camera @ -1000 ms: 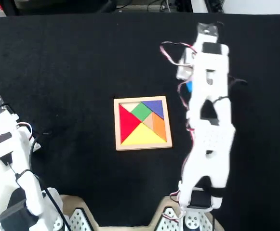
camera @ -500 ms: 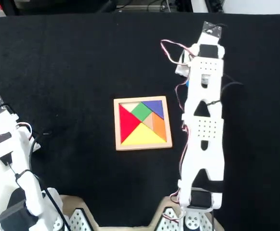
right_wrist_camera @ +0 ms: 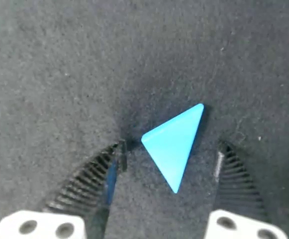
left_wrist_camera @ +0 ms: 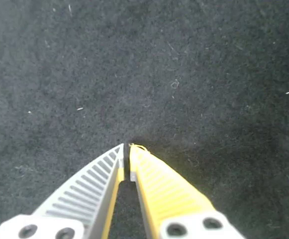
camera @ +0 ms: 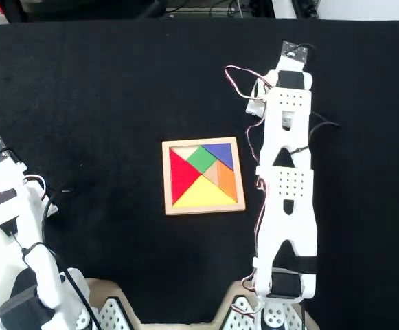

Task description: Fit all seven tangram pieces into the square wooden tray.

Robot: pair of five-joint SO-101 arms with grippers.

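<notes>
The square wooden tray (camera: 166,176) lies at the table's middle with red, yellow, green, purple, orange and tan pieces fitted inside it. A light blue triangle (right_wrist_camera: 175,143) lies flat on the black cloth, between the spread fingers of my right gripper (right_wrist_camera: 169,152), which is open and straddles it without touching. In the high view the right arm (camera: 286,172) stretches to the right of the tray and covers the triangle. My left gripper (left_wrist_camera: 128,146) is shut on nothing over bare cloth, with its arm (camera: 10,227) at the near left of the table.
Black cloth (camera: 103,96) covers the whole table. The right arm's loose wires (camera: 244,74) loop out beside its wrist, a little beyond the tray's far right corner.
The right arm has swung a little left and straightened, so its wrist now covers the blue piece that showed beside it a second ago. The left arm and the tray have not moved.
</notes>
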